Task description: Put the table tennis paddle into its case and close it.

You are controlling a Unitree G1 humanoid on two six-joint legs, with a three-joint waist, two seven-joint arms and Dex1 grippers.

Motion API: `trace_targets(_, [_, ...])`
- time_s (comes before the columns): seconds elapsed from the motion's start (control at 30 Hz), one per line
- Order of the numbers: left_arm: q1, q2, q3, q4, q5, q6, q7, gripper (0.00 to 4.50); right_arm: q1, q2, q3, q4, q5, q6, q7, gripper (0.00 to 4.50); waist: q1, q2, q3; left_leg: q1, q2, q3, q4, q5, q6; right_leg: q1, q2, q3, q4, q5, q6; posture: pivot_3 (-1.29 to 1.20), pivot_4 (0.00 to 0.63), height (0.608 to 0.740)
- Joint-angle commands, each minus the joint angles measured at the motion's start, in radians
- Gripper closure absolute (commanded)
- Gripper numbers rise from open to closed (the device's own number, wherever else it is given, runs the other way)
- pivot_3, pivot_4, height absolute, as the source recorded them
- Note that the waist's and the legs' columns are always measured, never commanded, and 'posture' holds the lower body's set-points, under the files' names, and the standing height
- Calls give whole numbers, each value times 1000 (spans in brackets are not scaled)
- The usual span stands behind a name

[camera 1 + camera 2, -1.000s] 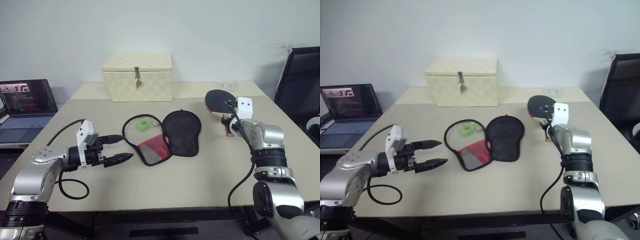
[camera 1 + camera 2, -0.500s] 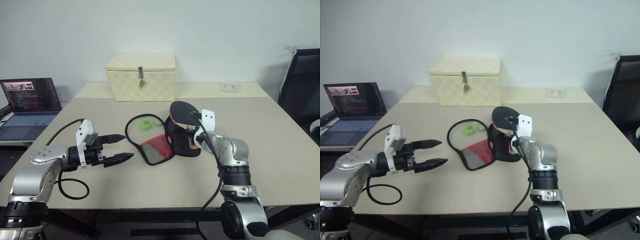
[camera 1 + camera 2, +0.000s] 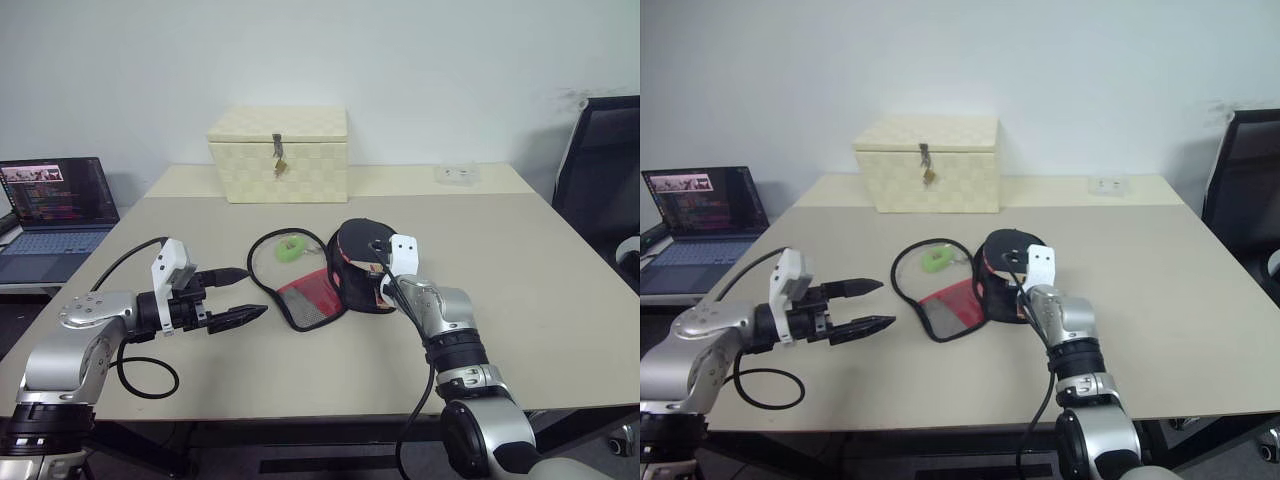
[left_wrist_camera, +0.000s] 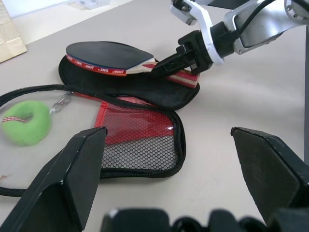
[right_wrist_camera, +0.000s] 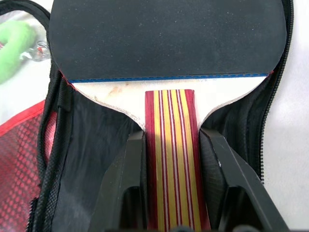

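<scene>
Black rubber covers the face of the table tennis paddle (image 5: pixel 166 36), which the right gripper (image 5: pixel 173 193) clamps by its striped wooden handle, one black finger on each side. The blade lies level, just above the open black half of the case (image 4: pixel 123 87); whether it touches the fabric cannot be told.

The case lies unzipped at the middle of the table (image 3: pixel 520 260). Its red mesh-pocket flap (image 4: pixel 140 145) is folded out toward 7 o'clock from the black half. The flap's black zippered rim encloses a green ring (image 3: pixel 291 249).

The left gripper (image 3: pixel 240 296) hovers over the table at 9 o'clock from the case, well apart from it, with both fingers spread wide and nothing between them.

At 12 o'clock, near the far table edge, stands a cream woven box (image 3: pixel 278 155) with a metal latch. A laptop (image 3: pixel 55 205) sits open at 9 o'clock, off the table. A black chair (image 3: pixel 600 170) stands at 3 o'clock.
</scene>
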Motion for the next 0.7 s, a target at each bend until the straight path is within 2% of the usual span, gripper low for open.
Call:
trace_targets(0.03, [-13, 15, 22, -24, -10, -10, 1, 0, -42, -6, 9, 2, -7, -55, 11, 3414, 0, 0, 0, 0, 0, 0, 0, 0, 0, 0, 0, 0, 0, 0, 0, 0, 150, 740])
trace_targets(0.17, [-13, 10, 17, -25, -9, -10, 4, 0, -49, -8, 15, 24, -7, -76, 20, 3414, 0, 0, 0, 0, 0, 0, 0, 0, 0, 0, 0, 0, 0, 0, 0, 0, 150, 740])
trace_targets(0.23, [-13, 8, 16, -25, -9, -10, 5, 0, -48, -5, 12, 23, -5, -82, 16, 2688, 0, 0, 0, 0, 0, 0, 0, 0, 0, 0, 0, 0, 0, 0, 0, 0, 150, 740])
trace_targets(0.37, [-12, 6, 15, -26, -8, -10, 8, 0, -46, 5, 15, -5, 1, -70, 9, 1551, 0, 0, 0, 0, 0, 0, 0, 0, 0, 0, 0, 0, 0, 0, 0, 0, 150, 740])
trace_targets(0.5, [-6, 4, 13, -30, -7, 9, 26, 0, -17, -3, 67, -134, -1, -33, 51, 187, 0, 0, 0, 0, 0, 0, 0, 0, 0, 0, 0, 0, 0, 0, 0, 0, 150, 740])
trace_targets(0.7, [10, 16, 25, -7, 4, 33, 59, 0, 48, -137, 94, -423, 97, 112, 244, 187, 2, 0, 0, 0, 0, -2, 0, 0, 0, 0, 0, 0, 0, 0, 0, 0, 150, 740])
